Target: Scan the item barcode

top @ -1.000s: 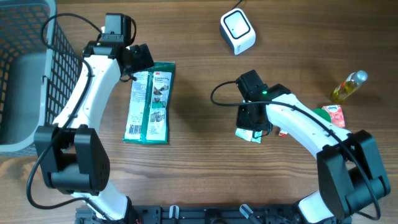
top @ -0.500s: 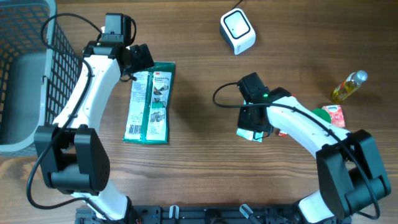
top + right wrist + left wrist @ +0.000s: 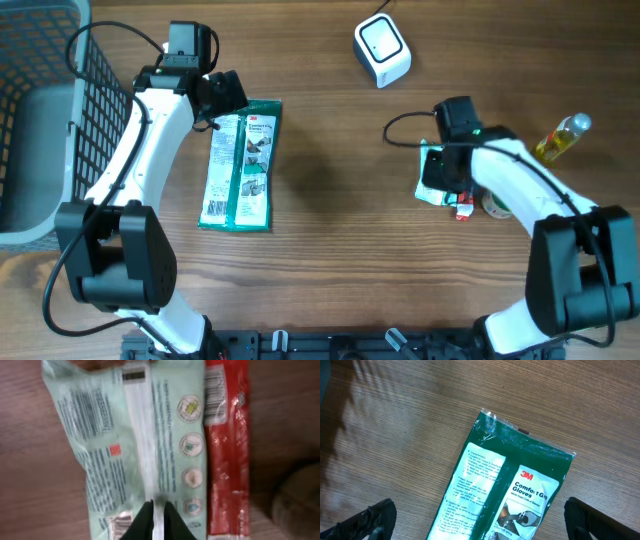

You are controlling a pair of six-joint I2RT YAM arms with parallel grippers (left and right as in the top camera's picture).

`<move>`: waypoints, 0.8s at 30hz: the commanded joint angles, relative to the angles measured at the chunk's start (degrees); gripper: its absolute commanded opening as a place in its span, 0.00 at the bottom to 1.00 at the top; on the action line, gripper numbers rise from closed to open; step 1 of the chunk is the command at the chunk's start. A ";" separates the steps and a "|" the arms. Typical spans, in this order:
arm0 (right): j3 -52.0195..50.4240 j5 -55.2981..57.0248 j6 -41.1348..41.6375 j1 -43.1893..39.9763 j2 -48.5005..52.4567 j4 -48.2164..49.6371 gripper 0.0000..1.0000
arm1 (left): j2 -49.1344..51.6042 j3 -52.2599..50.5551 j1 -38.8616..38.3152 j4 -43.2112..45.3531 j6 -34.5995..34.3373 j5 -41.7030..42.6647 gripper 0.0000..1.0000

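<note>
A: Jaws of the right gripper (image 3: 153,519): state?
B: Clenched on the centre seam of the pale green packet (image 3: 100,435), which lies at the right of the bench (image 3: 330,250), just beside 1 red sachet (image 3: 227,460).
A: How will it handle?
B: Probably light, soft, slippery film; held by 1 seam it may sag or twist. A pinch near an edge, clear of the printed code, looks safer.
A: Farther off?
B: The scanner (image 3: 382,50) stands well apart. The left gripper (image 3: 222,95), jaws released wide, hovers over 1 glove pack (image 3: 510,490).

Right arm (image 3: 520,190) hides most of the mint packet (image 3: 428,190) — print unreadable, perhaps wipes.
</note>
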 commanded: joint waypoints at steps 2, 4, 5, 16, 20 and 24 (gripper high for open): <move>10.71 -7.56 -2.47 0.55 0.50 -6.62 0.16 | -0.11 0.35 0.07 0.00 0.28 -0.52 1.00; 12.00 -14.82 -2.25 1.64 0.33 -6.88 0.18 | -0.11 0.35 0.07 0.00 0.28 -0.52 1.00; 11.98 -18.88 -2.25 2.43 0.33 -6.43 0.18 | -0.11 0.35 0.07 0.00 0.28 -0.52 1.00; 10.62 -24.96 11.06 19.98 0.52 6.36 1.00 | -0.13 0.35 0.07 0.00 0.28 -0.52 1.00; 8.13 -21.40 15.13 24.22 0.76 11.85 1.00 | -0.13 0.35 0.07 0.00 0.28 -0.52 1.00; 7.67 -17.42 15.89 24.68 0.76 12.00 1.00 | -0.13 0.35 0.07 0.00 0.28 -0.52 1.00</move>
